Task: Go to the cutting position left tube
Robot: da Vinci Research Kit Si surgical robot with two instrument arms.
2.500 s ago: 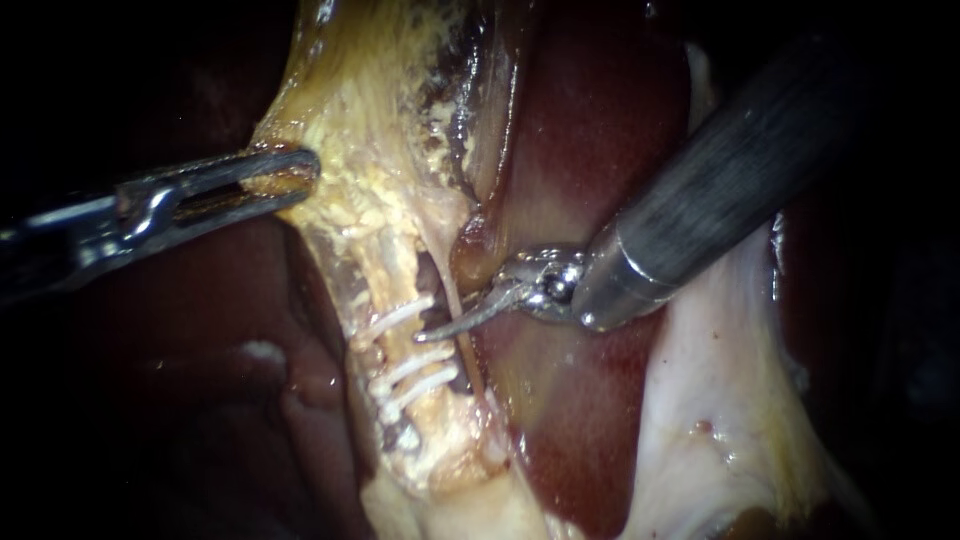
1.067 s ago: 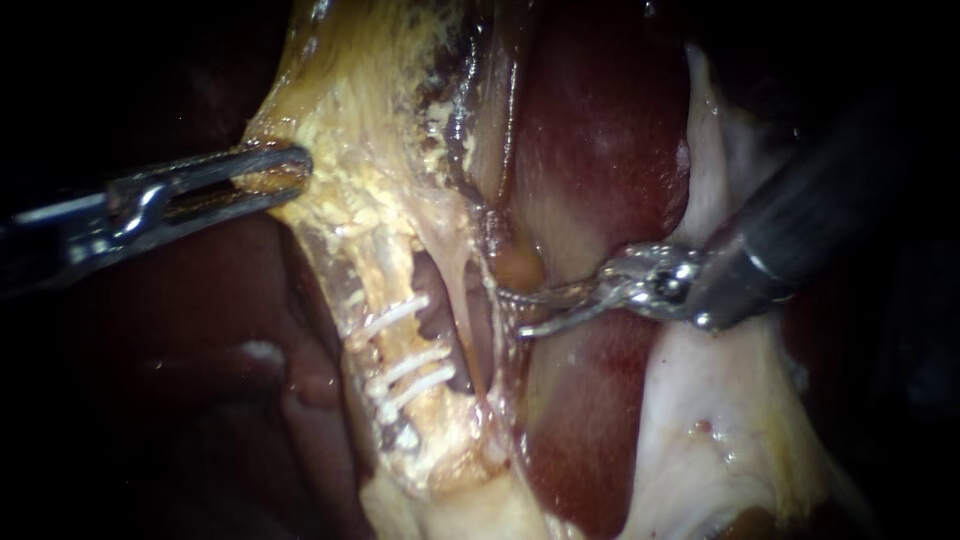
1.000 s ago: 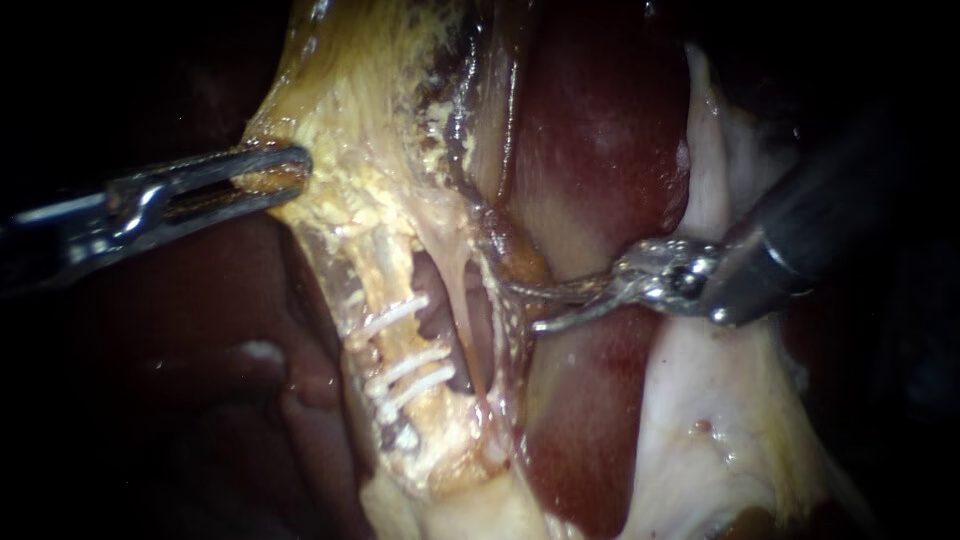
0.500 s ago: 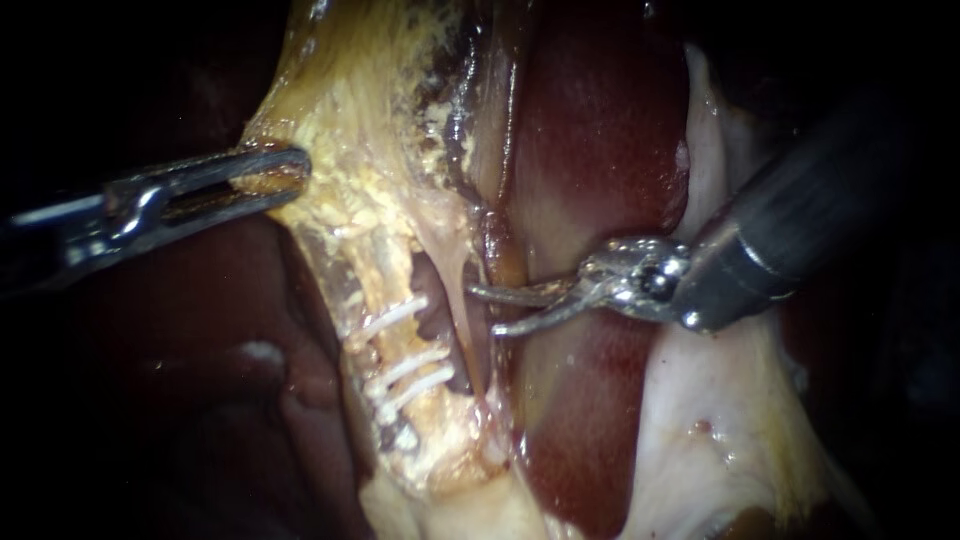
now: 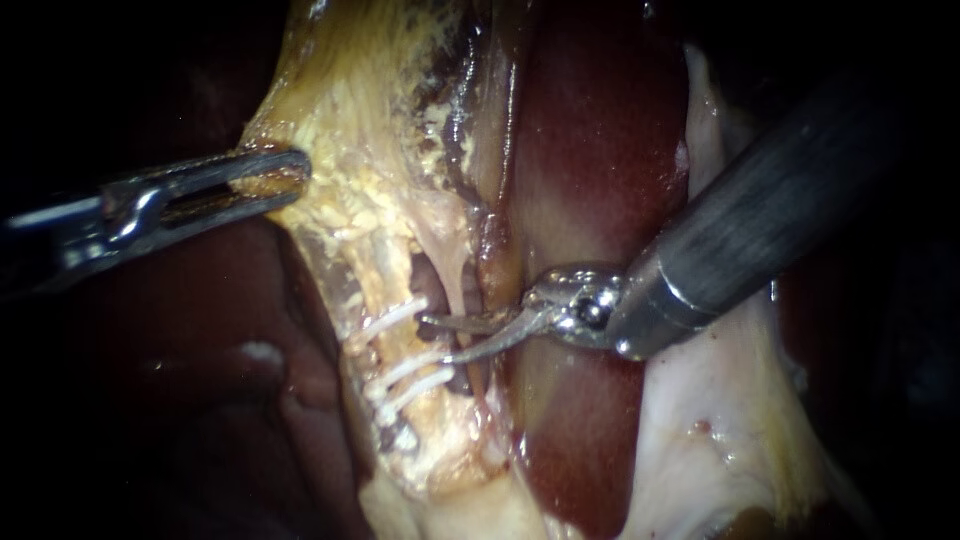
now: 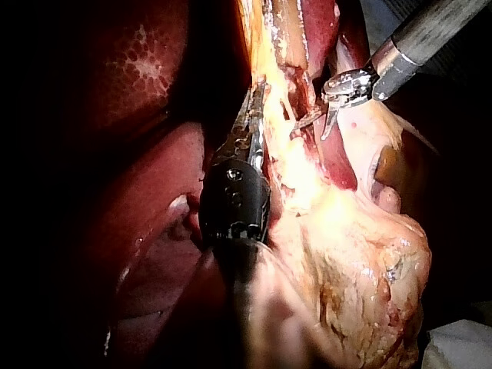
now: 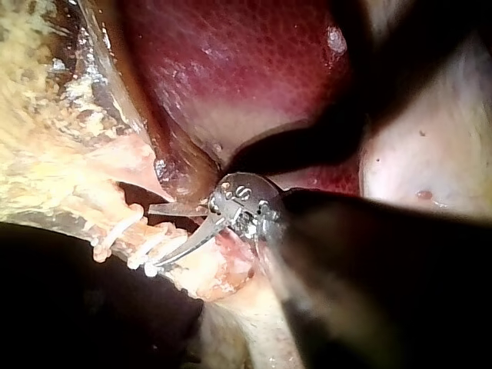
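Endoscope view: right instrument (image 5: 433,340) in from the upper right, curved blades parted with a clear gap, tips in the dark opening just beside the left tube (image 5: 372,270), level with the stretch between the top clip (image 5: 395,318) and the lower two clips (image 5: 415,370). Left instrument (image 5: 293,178) in from the left, jaws clamped on the edge of yellow fatty tissue (image 5: 370,150) above the clips. Dark red liver (image 5: 590,130) behind.
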